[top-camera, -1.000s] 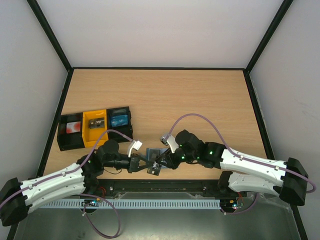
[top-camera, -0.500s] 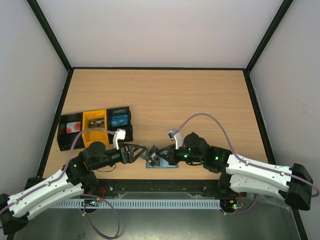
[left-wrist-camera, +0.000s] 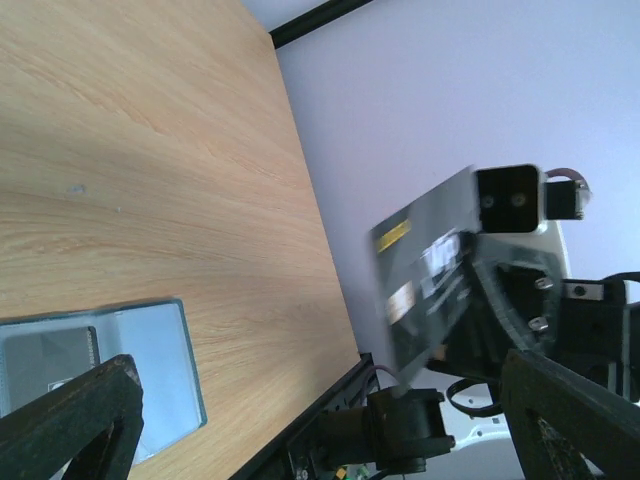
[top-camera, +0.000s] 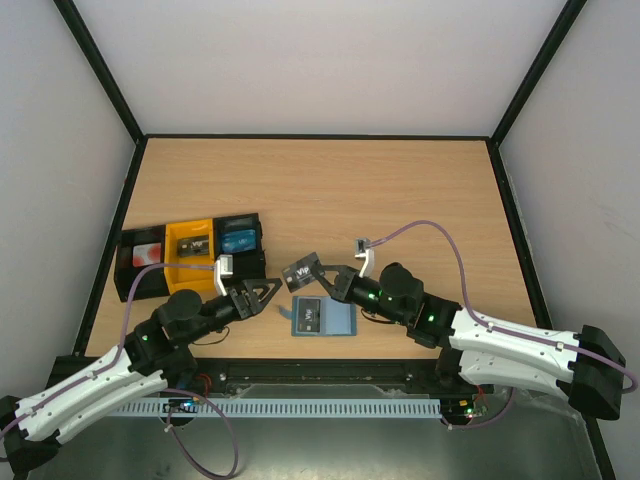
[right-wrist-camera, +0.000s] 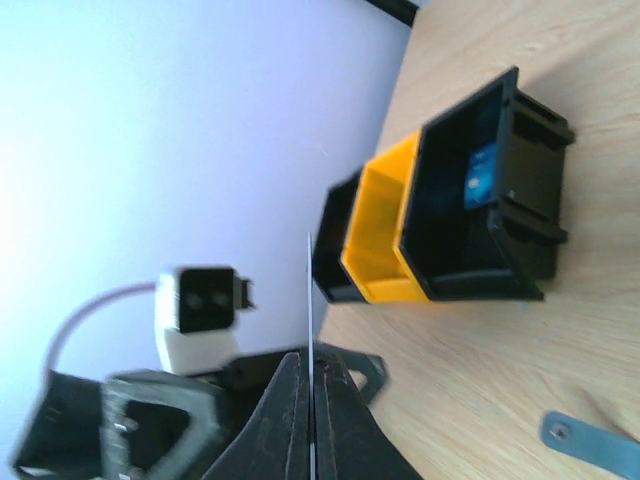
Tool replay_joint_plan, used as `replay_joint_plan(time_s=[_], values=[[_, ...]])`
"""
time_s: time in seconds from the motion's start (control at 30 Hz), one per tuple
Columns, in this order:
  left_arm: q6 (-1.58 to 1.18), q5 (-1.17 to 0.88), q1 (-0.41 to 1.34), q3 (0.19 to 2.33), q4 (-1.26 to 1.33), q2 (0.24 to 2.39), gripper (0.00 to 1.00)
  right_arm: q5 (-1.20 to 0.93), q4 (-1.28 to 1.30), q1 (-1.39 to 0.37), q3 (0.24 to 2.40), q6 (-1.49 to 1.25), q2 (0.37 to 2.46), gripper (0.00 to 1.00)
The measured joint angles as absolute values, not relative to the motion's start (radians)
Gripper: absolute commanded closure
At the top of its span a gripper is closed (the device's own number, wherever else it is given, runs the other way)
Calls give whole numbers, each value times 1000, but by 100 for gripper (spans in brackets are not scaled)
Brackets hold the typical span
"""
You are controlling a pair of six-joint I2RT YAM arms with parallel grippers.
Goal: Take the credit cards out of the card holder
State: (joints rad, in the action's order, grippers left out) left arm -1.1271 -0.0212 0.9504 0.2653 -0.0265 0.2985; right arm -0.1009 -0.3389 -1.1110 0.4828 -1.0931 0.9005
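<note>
The right gripper (top-camera: 333,283) is pinching a stiff, slippery card (top-camera: 302,271) by its edge. The left gripper (top-camera: 262,293) is gaping empty (the soft card holder (top-camera: 342,321), seemingly holding another card, wants pinning at its bare flap).

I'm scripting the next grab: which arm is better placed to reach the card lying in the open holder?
Left. The left tool stands open and empty beside the card holder, while the right tool is shut on a lifted dark card.
</note>
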Motion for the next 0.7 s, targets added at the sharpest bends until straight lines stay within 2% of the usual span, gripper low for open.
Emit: replay_joint_plan(time_s=[0.1,0.23,0.53,0.6,0.7], values=[[-1188,-22,950,194,81,303,10,-66,-405,-1111,476,-1142,901,98],[-1224,-22,950,156,200,339,25,-34,-471,-1111,475,-1193,911,98],[-1251,-44,950,157,455,479,27,9,-551,-1111,445,-1275,944,98],[-1255,-50,950,157,492,503,34,17,-556,-1111,439,-1287,944,98],[-1261,-52,950,157,529,527,49,23,-566,-1111,434,-1296,945,98]])
